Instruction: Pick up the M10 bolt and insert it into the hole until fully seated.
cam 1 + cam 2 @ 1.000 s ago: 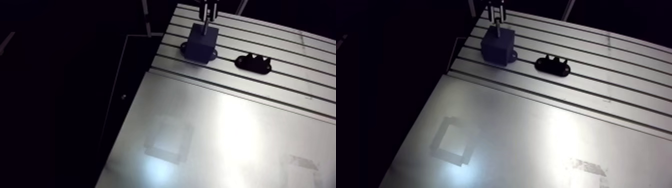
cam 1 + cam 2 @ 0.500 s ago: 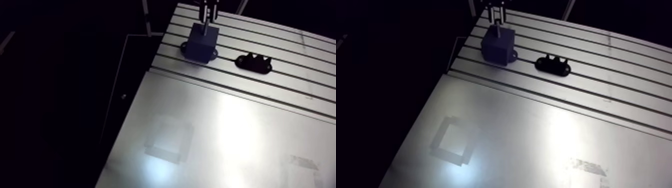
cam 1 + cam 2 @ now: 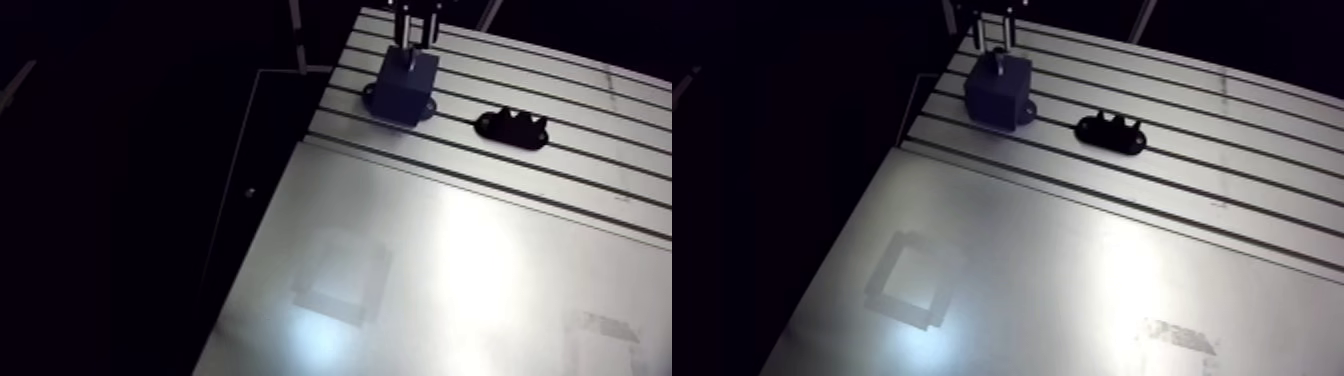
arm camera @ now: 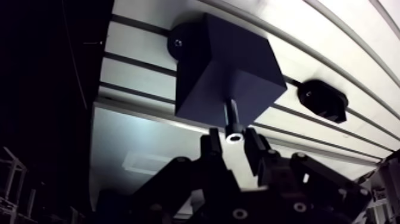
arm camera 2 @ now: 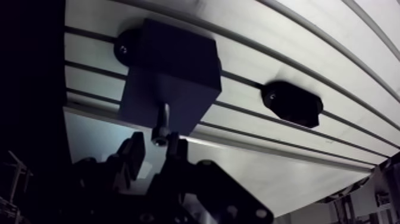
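On the slotted desk (image 3: 580, 110) a block (image 3: 405, 88) sits near the far left corner as the arm view has it. A bolt (image 4: 231, 119) stands upright in the block's top face. The gripper (image 4: 233, 146) hangs above it, its fingers (image 4: 211, 144) spread to either side of the bolt's head. To the block's right, apart from it, lies a low bracket (image 3: 512, 127). A flat sheet (image 3: 450, 270) covers the desk's near part, with a taped patch (image 3: 340, 275) on its left half.
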`<move>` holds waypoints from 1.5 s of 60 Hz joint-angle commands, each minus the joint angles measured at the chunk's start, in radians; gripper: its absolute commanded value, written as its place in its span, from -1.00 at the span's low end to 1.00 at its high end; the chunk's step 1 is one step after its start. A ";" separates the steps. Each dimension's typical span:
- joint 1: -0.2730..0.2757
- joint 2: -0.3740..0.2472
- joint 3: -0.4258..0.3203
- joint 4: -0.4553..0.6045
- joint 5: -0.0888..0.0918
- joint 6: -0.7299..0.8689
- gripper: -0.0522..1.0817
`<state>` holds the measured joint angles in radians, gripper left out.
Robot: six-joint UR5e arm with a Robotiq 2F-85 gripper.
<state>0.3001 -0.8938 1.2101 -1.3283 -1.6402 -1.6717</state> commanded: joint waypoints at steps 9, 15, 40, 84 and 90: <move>-0.002 -0.012 0.002 -0.030 0.001 0.002 -0.90; -0.005 -0.020 0.001 -0.030 0.001 0.002 -0.90; -0.077 -0.214 0.034 -0.035 0.021 0.048 -0.90; -0.374 -0.570 0.212 -0.101 0.021 0.056 -0.90; -0.379 -0.570 0.223 -0.102 0.018 0.056 -0.90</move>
<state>0.0732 -1.3025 1.3619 -1.4456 -1.6200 -1.6141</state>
